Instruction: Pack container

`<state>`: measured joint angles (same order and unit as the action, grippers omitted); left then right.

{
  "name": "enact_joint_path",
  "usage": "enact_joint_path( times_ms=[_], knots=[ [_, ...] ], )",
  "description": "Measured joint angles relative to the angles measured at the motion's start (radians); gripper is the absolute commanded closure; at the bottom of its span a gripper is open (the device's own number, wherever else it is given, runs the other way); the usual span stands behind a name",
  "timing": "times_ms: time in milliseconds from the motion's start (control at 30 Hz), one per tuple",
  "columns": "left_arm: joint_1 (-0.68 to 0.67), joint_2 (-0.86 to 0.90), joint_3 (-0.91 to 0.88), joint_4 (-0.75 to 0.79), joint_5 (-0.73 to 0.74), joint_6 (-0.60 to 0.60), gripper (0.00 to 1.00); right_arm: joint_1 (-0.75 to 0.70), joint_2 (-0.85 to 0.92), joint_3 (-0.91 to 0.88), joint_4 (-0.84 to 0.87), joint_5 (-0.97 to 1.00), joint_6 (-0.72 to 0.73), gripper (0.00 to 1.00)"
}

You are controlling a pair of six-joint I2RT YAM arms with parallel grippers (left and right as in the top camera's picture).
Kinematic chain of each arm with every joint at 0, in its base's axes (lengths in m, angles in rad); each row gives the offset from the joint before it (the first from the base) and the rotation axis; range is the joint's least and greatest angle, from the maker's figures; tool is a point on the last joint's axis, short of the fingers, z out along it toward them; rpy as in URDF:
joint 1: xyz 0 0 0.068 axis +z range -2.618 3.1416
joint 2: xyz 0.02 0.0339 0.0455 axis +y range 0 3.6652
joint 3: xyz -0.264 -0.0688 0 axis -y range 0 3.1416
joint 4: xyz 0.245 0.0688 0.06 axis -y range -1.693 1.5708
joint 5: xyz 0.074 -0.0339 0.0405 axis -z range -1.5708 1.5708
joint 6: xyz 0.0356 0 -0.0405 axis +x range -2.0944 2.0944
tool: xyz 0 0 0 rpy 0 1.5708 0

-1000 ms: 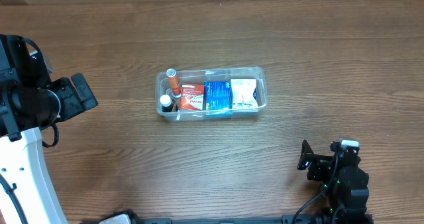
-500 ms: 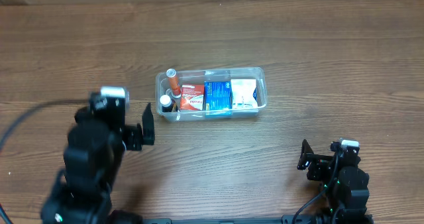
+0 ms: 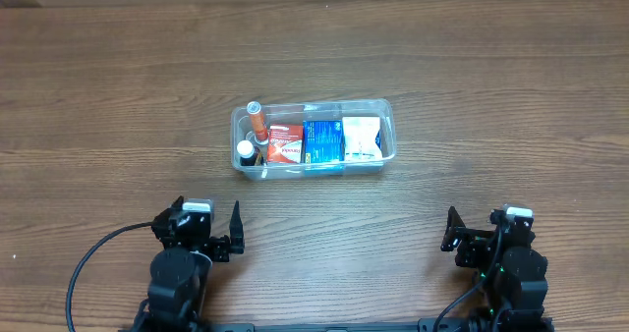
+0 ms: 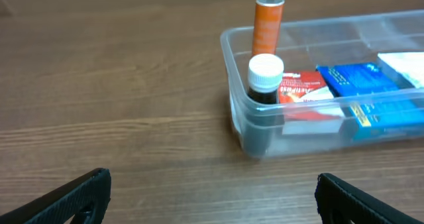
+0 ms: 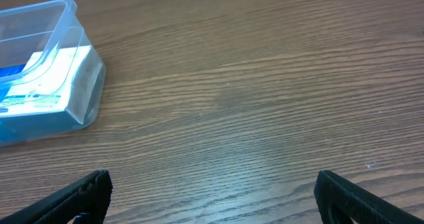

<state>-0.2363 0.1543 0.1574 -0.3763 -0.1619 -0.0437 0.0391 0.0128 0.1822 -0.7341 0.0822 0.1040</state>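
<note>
Swung in from the left, the left gripper point(image 3: 201, 229) sits at the near edge, released and empty. Right gripper point(image 3: 488, 232) likewise released, near-right of the container point(image 3: 391, 126).

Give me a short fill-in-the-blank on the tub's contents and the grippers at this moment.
The orange tube stands at the container's ____ end. The blue packet lies between the red packet and the ____ one. The left gripper and right gripper are both ____, holding nothing.
Missing: left; white; open.

Clear rectangular container point(image 3: 385, 111) mid-table, upright, lidless, holding packets and bottles.
</note>
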Motion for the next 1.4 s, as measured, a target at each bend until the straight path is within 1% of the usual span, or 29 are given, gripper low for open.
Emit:
enact_joint_path(
  times_ms=[100,200,1400],
  knots=[
    [0.0,-0.048,-0.04,0.003,0.0,0.0,0.0,0.0,0.0,0.0,0.0,0.0,0.0,0.0],
    [0.0,-0.076,-0.041,0.008,0.0,0.0,0.0,0.0,0.0,0.0,0.0,0.0,0.0,0.0],
    [0.0,-0.079,-0.041,0.007,0.0,0.0,0.0,0.0,0.0,0.0,0.0,0.0,0.0,0.0]
  ],
)
